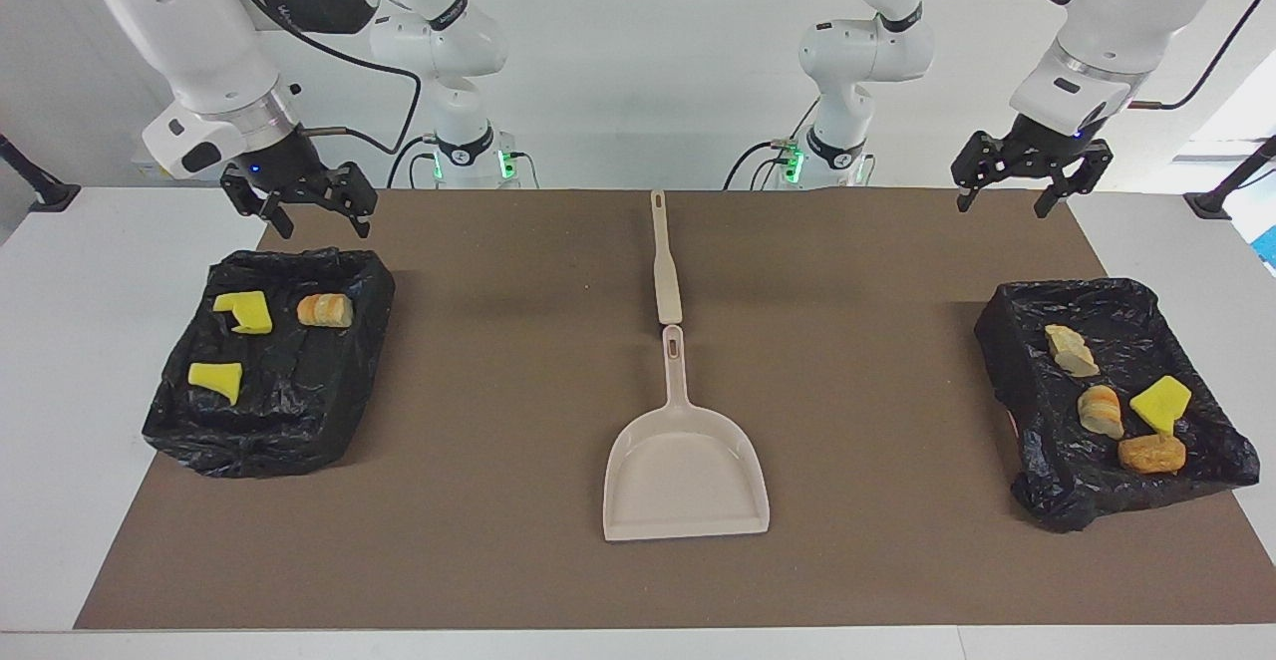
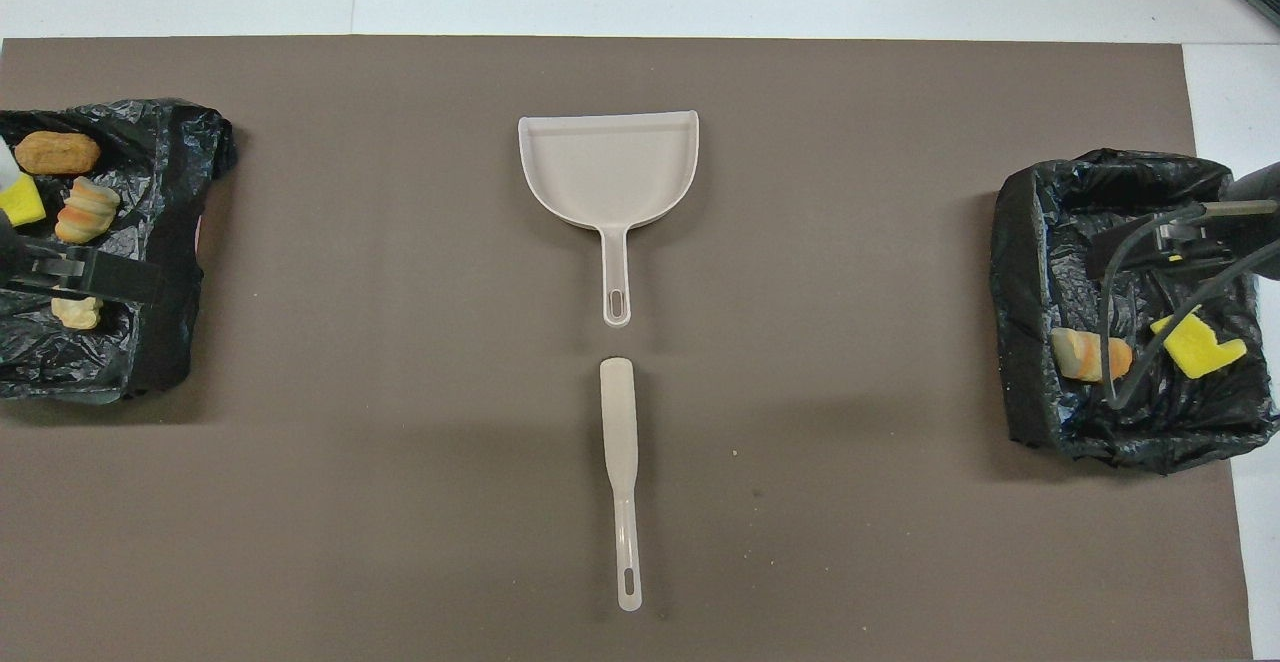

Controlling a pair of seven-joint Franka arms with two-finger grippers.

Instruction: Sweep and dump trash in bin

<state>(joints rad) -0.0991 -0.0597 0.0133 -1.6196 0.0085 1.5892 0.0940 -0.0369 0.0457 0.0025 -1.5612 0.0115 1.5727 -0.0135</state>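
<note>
All the trash lies in two black-bagged bins. The bin (image 1: 249,456) at the right arm's end holds two yellow sponge pieces (image 1: 246,312) and a bread chunk (image 1: 326,310). The bin (image 1: 1087,505) at the left arm's end holds a tan chunk (image 1: 1071,350), a striped bread piece (image 1: 1101,411), a yellow sponge (image 1: 1160,404) and an orange chunk (image 1: 1151,454). My right gripper (image 1: 321,226) hangs open and empty over its bin's edge. Above the other bin (image 2: 160,342), my left gripper (image 1: 1002,209) is raised, open and empty.
A beige dustpan (image 1: 686,471) lies mid-table, its handle pointing toward the robots. A beige brush handle (image 1: 663,261) lies in line with it, nearer the robots. A brown mat (image 1: 498,391) covers the table between the bins.
</note>
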